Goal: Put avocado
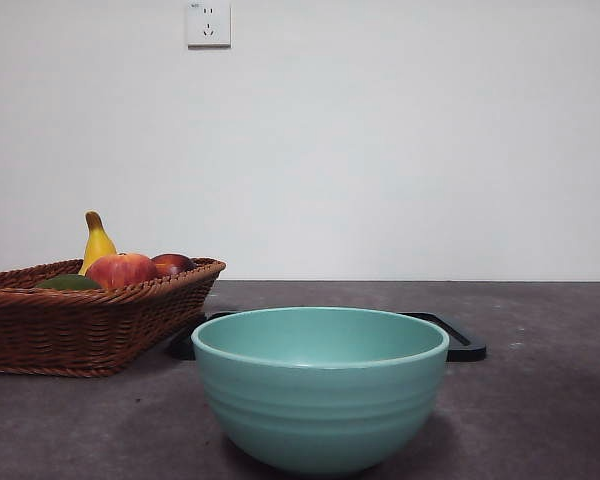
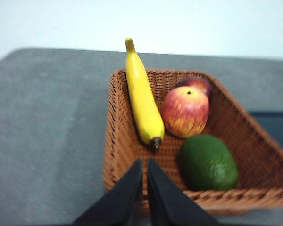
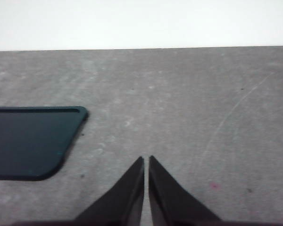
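Grey table is spreading under everything, with a woven basket sitting on one side of it and a teal bowl standing near the camera, just in front of a dark tray. Inside the basket a banana is leaning along one wall, an apple is resting beside it, and the avocado is lying against the near rim, its long axis running slantwise toward the corner. Hanging above that same rim, the left gripper is keeping its jaws pressed almost together, and the avocado is sitting just off to one side of its tips. So the left arm looks by far the nearer. Over bare table, the right gripper is waiting, jaws likewise nearly closed, empty.
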